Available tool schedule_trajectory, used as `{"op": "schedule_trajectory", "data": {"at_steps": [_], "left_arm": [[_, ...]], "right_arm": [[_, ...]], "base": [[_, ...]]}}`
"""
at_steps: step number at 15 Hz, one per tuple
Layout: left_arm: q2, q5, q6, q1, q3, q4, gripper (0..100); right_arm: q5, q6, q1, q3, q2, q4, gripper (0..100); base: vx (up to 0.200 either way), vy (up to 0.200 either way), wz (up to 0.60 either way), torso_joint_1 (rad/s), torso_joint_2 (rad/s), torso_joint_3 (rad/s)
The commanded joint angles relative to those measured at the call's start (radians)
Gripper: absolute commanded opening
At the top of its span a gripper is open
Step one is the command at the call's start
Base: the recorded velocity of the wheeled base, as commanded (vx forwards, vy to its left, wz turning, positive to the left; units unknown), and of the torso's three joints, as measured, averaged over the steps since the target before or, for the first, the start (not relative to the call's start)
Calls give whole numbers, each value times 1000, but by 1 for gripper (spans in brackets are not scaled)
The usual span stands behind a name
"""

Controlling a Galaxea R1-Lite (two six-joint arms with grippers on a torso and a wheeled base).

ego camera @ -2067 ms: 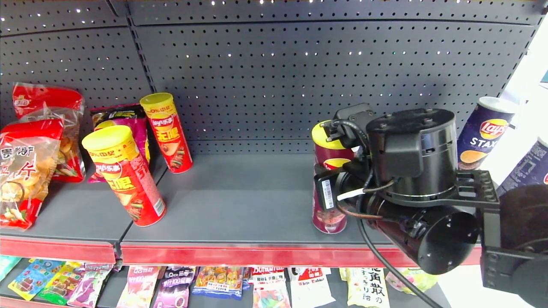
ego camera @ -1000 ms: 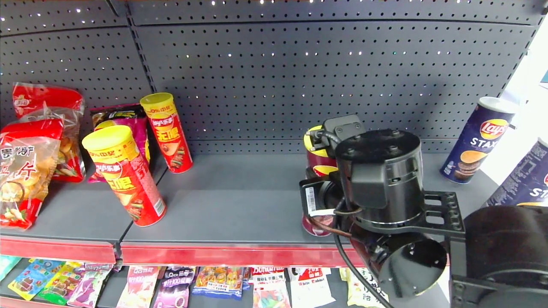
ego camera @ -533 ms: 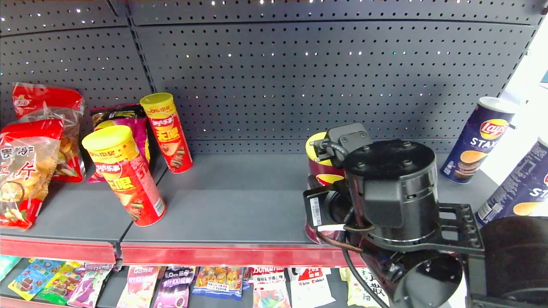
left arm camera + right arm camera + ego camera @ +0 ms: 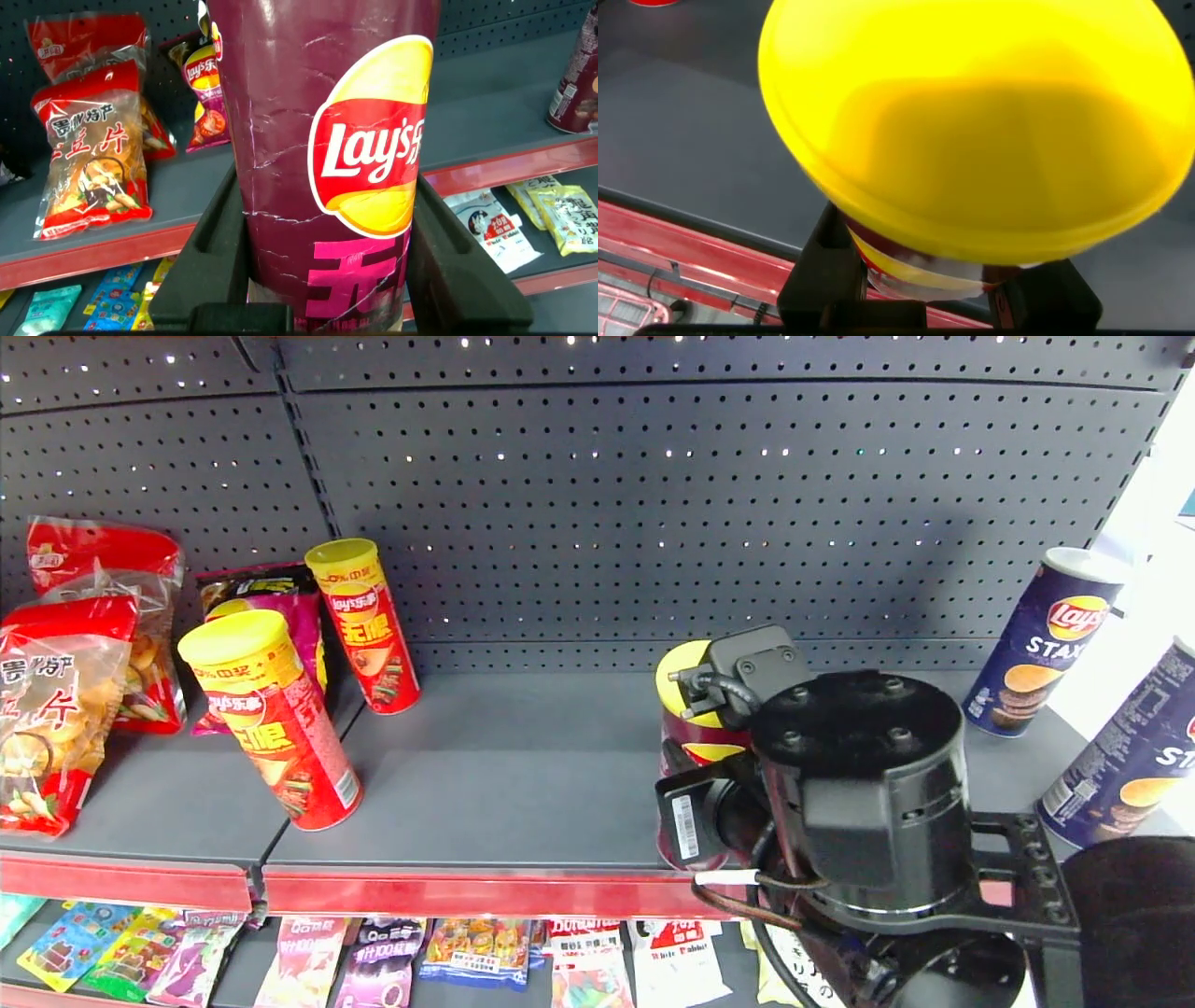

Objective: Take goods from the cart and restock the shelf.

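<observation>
Since the dark red cylindrical crisp can with the yellow plastic lid (image 4: 686, 733) is judged to be a light, thin-walled cardboard tube, it should be stiff lengthwise yet dent under a hard side squeeze. Its glossy wrap looks slippery, its contents are brittle, and its tall narrow form is prone to topple. Hold is best taken on the body below the lid, which might pop off.

The right tool (image 4: 934, 280) is clamped on it in that manner, with a finger (image 4: 827, 271) at each side under the lid. The can is about upright in the tool, at the front edge of the grey metal shelf (image 4: 523, 775). Whether its base bears on the shelf cannot be told.

Head view supplies that station, with a blue can (image 4: 1041, 635) to the tool's right and a red can with a yellow lid (image 4: 271, 719) well to its left. Right wrist view supplies the grip, which the wrist housing covers from above. Left wrist view adds the left tool (image 4: 332, 252), closed on a purple-red glossy crisp can (image 4: 327, 112) and held back from the shelf.
</observation>
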Motion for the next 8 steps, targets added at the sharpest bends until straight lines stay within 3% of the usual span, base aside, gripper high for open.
{"op": "schedule_trajectory", "data": {"at_steps": [1,8], "left_arm": [[-1,0,-1,0,0,1,0],[-6,2,-5,0,0,1,0]], "right_arm": [[1,2,3,4,-3,1,0],[28,0,-3,7,0,-1,0]], "base": [[0,0,0,0,0,0],[0,0,0,0,0,0]]}}
